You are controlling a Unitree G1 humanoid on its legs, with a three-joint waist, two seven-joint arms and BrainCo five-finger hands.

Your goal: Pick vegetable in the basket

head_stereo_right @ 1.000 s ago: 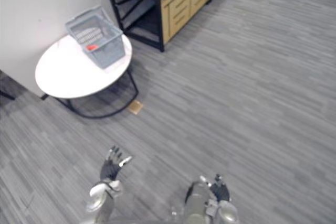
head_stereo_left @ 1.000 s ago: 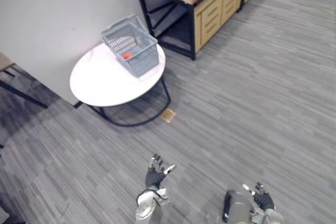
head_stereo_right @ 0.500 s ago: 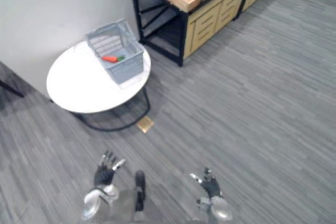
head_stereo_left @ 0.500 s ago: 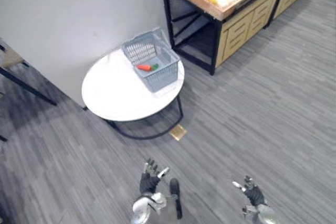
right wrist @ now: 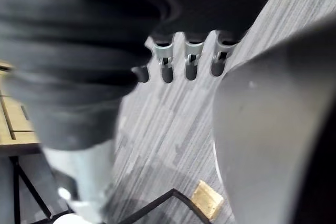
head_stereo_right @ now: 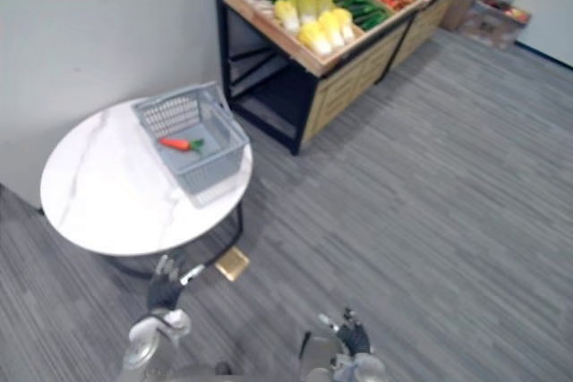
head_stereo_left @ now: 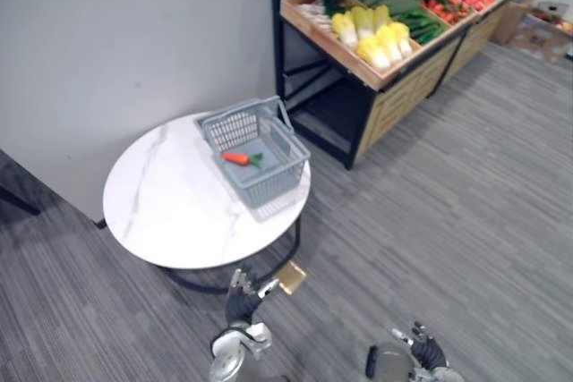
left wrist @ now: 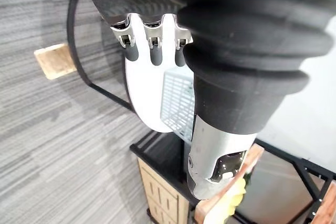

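A grey wire basket (head_stereo_left: 269, 183) stands on a round white marble table (head_stereo_left: 170, 212), near its far right edge. An orange carrot (head_stereo_left: 236, 157) with a green top lies inside it. My left hand (head_stereo_left: 242, 297) hangs low just in front of the table's near edge, fingers (left wrist: 152, 43) straight and holding nothing. Further right over the floor is my right hand (head_stereo_left: 419, 352), its fingers (right wrist: 192, 64) relaxed and bare. Both hands are well short of the basket.
A wooden produce stand (head_stereo_left: 329, 42) on a black frame stands behind the table to the right, with yellow cabbages (head_stereo_left: 376, 35), greens and red vegetables. A small wooden block (head_stereo_left: 288, 276) lies on the grey floor by the table's black legs. A grey wall runs behind.
The whole picture has shifted: the camera has moved, so the table and stand now sit nearer and fuller in view. Both hands stay low and open.
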